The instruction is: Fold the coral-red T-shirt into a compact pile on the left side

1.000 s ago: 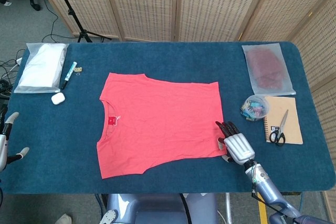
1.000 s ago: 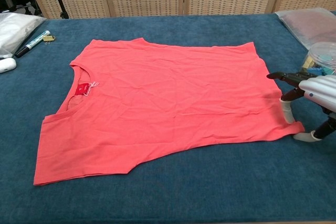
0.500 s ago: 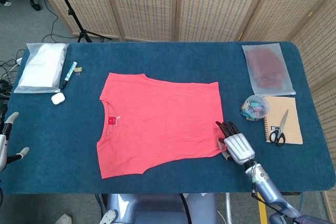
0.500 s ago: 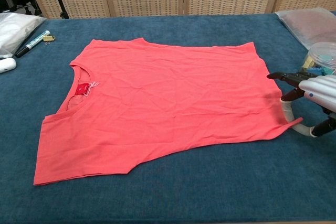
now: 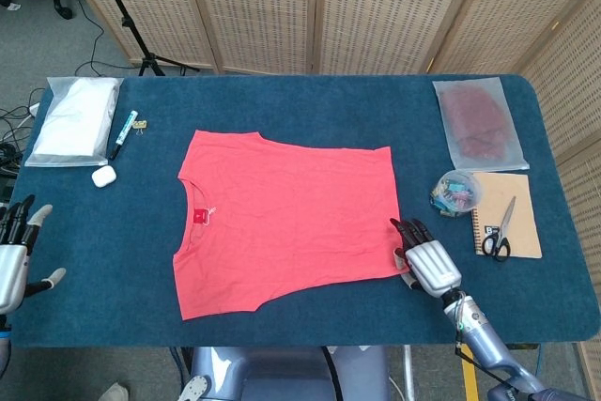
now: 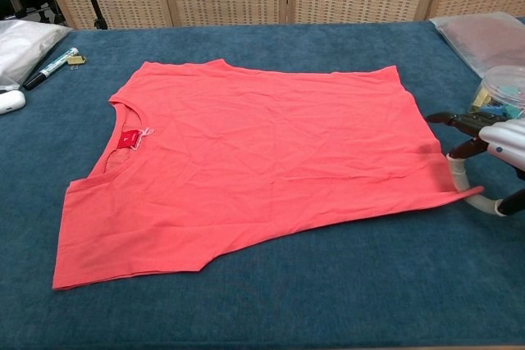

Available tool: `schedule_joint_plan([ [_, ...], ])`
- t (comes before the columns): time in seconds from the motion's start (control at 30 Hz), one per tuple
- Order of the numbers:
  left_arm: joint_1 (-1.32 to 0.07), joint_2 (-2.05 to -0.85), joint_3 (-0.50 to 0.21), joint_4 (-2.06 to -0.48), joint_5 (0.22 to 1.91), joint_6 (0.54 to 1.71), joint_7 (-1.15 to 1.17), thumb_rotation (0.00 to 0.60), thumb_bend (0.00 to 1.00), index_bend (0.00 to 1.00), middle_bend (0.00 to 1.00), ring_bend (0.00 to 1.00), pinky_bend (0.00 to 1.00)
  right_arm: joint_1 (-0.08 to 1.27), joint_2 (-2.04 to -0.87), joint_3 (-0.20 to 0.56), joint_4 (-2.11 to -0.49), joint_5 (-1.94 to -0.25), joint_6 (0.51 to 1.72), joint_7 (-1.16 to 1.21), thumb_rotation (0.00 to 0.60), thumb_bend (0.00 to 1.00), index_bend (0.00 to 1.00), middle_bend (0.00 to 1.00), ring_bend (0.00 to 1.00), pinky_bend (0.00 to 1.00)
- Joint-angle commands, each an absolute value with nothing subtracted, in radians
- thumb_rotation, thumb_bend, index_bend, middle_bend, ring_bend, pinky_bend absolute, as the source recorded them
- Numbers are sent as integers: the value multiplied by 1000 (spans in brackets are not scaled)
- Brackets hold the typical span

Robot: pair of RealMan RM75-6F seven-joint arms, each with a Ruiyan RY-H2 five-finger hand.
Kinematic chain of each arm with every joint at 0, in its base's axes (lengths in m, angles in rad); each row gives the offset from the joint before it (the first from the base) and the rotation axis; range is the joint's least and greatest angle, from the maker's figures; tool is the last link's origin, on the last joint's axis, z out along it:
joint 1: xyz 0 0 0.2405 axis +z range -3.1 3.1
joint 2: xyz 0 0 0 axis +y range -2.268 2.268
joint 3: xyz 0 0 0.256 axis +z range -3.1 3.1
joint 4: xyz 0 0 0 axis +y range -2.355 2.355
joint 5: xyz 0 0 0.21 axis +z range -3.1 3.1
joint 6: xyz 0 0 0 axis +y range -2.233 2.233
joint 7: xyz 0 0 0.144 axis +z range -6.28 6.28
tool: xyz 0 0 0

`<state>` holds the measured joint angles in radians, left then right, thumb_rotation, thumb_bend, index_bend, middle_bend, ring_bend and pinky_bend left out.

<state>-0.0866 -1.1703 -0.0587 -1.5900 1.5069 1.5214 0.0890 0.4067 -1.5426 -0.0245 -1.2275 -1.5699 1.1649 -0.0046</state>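
The coral-red T-shirt [image 5: 286,218] lies spread flat on the blue table [image 5: 310,110], neck to the left and hem to the right. My right hand [image 5: 427,262] is at the near right hem corner. In the chest view the right hand [image 6: 496,161] pinches that corner of the T-shirt [image 6: 262,153] between thumb and a finger, and the corner is raised slightly off the cloth. My left hand [image 5: 14,255] hovers at the table's left edge, fingers spread, holding nothing, well away from the shirt.
A white bagged cloth [image 5: 73,121], a marker [image 5: 123,133] and a white earbud case [image 5: 103,176] lie at the far left. At the right are a bagged reddish garment [image 5: 479,124], a tub of clips [image 5: 455,192] and a notebook [image 5: 521,223] with scissors [image 5: 498,232].
The right hand has closed on the hem corner and drawn it slightly rightward and up. The left hand has moved further into the head view.
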Motion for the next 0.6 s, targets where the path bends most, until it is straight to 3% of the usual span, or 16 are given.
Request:
schedule_joint_plan([
  [0.03, -96, -1194, 26, -1508, 1644, 1512, -22, 600, 0, 29, 0, 0, 0, 407, -1542, -30, -1206, -1586, 1177, 25, 600, 930, 612, 0, 0, 0],
  [0.1, -115, -1236, 66, -1424, 1736, 1513, -84, 600, 0, 91, 0, 0, 0, 410, -1540, -25, -1198, -1590, 1185, 40, 600, 930, 612, 0, 0, 0],
  [0.3, -136, -1325, 97, -1287, 1810, 1517, -128, 600, 0, 293, 0, 0, 0, 412, -1537, -26, -1191, -1592, 1185, 53, 600, 930, 612, 0, 0, 0],
  [0.6, -220, -1481, 149, -1129, 1916, 1443, -119, 600, 38, 398, 0, 0, 0, 412, -1537, -23, -1190, -1582, 1177, 54, 600, 930, 613, 0, 0, 0],
])
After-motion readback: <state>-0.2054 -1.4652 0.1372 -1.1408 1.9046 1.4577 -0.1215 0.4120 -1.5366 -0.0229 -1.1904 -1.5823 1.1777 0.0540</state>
